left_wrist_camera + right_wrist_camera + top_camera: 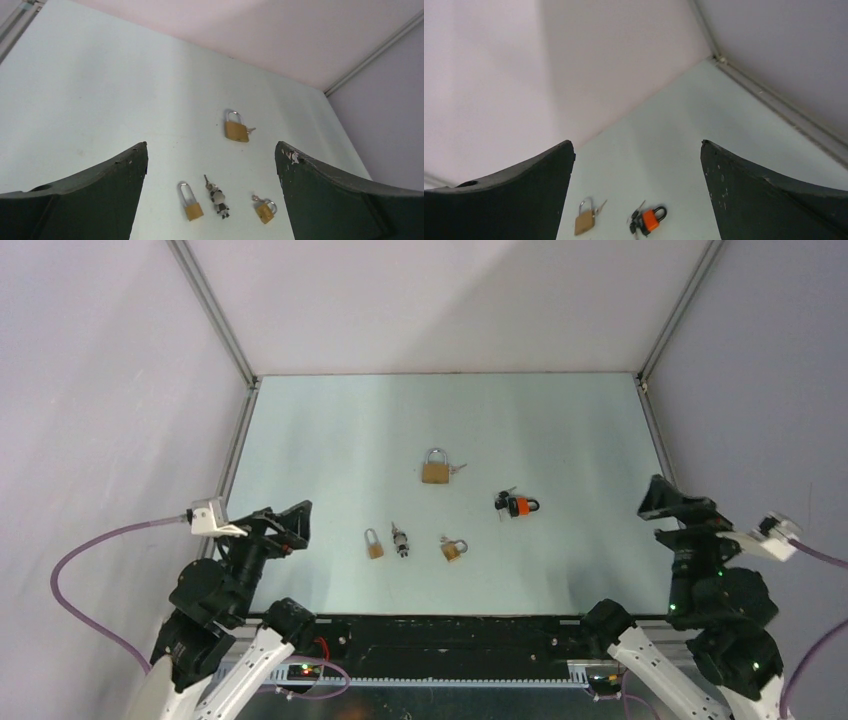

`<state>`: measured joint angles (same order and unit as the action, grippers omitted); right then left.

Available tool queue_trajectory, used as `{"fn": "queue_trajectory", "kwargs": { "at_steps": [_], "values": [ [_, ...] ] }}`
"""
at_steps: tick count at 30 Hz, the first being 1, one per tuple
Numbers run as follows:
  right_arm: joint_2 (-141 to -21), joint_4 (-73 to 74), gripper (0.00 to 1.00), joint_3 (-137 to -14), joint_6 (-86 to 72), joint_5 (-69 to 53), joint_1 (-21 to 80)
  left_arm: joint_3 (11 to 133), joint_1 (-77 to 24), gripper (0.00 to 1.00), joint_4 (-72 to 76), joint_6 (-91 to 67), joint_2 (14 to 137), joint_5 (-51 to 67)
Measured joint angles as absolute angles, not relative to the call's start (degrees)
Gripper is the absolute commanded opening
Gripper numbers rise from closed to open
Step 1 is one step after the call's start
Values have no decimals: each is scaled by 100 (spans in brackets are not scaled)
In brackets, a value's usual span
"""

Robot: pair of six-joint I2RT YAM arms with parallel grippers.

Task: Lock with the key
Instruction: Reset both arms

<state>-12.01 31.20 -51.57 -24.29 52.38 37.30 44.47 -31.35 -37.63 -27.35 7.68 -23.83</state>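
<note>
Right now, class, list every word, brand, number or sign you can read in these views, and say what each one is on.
No readable text in any view.
The large brass padlock, the orange padlock, the left small padlock and the right small padlock are too small to show any brand or number.

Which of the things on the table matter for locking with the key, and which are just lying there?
Job, likely: big padlock, orange padlock, small padlock, each with a key at it.
Lying about, likely: long-shackle padlock, no key in it; loose keys beside it.
</note>
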Motion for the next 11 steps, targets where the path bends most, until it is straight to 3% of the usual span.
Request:
{"fn": "queue_trajectory", "kwargs": {
  "at_steps": [11],
  "values": [
    [-867,3476,99,-5223,-2084,6001,3750,4449,-3135,98,-4132,-2639,676,-2644]
  ]
}}
